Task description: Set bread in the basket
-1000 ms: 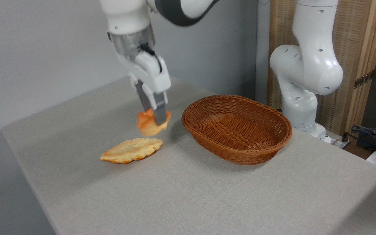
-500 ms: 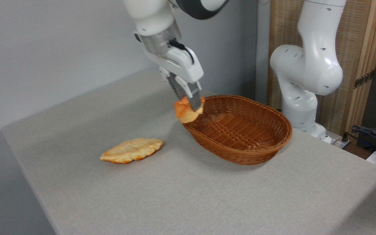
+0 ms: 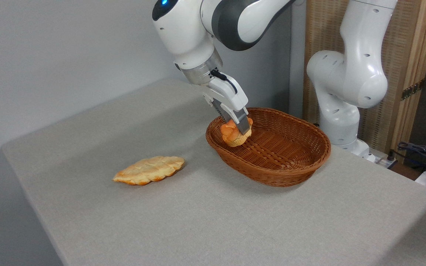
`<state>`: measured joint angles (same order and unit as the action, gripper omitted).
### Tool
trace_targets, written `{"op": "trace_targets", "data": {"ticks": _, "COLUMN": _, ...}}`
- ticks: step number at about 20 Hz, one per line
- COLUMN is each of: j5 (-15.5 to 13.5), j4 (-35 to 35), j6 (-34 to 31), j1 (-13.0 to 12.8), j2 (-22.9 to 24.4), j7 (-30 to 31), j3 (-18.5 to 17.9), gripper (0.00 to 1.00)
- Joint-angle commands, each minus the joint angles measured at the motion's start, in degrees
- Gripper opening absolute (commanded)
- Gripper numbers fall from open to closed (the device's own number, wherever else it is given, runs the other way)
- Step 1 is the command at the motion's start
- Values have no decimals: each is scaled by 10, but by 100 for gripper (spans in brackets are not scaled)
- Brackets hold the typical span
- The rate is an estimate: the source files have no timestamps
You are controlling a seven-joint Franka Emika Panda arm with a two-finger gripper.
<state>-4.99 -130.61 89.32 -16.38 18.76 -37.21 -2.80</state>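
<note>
**Inspector:** The setting is a grey cloth-covered table (image 3: 235, 221) against a plain grey wall, with a wooden slatted panel behind the arm's base at the right. Count of items on the surface?

**Assistant:** Two breads and one basket. One robot arm with one gripper.

**Inspector:** State of the gripper?

**Assistant:** The gripper (image 3: 239, 130) is opening around the bun (image 3: 231, 135), its fingers on either side of it. The arm reaches down from the upper middle, tilted toward the right.

**Inspector:** Location of the bun?

**Assistant:** The small orange-brown bun is inside the basket (image 3: 290, 173), at its left end, just within the near-left rim. Whether its underside touches the woven floor cannot be told.

**Inspector:** The second bread?

**Assistant:** The leaf-shaped bread (image 3: 148, 170), pale golden and flat, lies on the table to the left of the basket, well apart from it and from the gripper.

**Inspector:** Other contents of the basket?

**Assistant:** Only the bun is seen within it.
</note>
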Motion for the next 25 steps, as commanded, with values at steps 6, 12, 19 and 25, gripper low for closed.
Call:
{"op": "trace_targets", "data": {"ticks": 6, "j5": 2, "j4": 0, "j6": 9, "j1": -16, "j2": -14, "j7": -1, "j3": -3, "gripper": 100}}
{"op": "trace_targets", "data": {"ticks": 12, "j5": 23, "j4": 64, "j6": 87, "j1": -16, "j2": -16, "j7": -2, "j3": -5, "gripper": 100}}
{"op": "trace_targets", "data": {"ticks": 19, "j5": 20, "j4": 259, "j6": 92, "j1": -8, "j2": -76, "j7": 8, "j3": -25, "gripper": 100}}
{"op": "trace_targets", "data": {"ticks": 25, "j5": 3, "j4": 351, "j6": 77, "j1": -8, "j2": -127, "j7": 4, "j3": -63, "gripper": 100}}
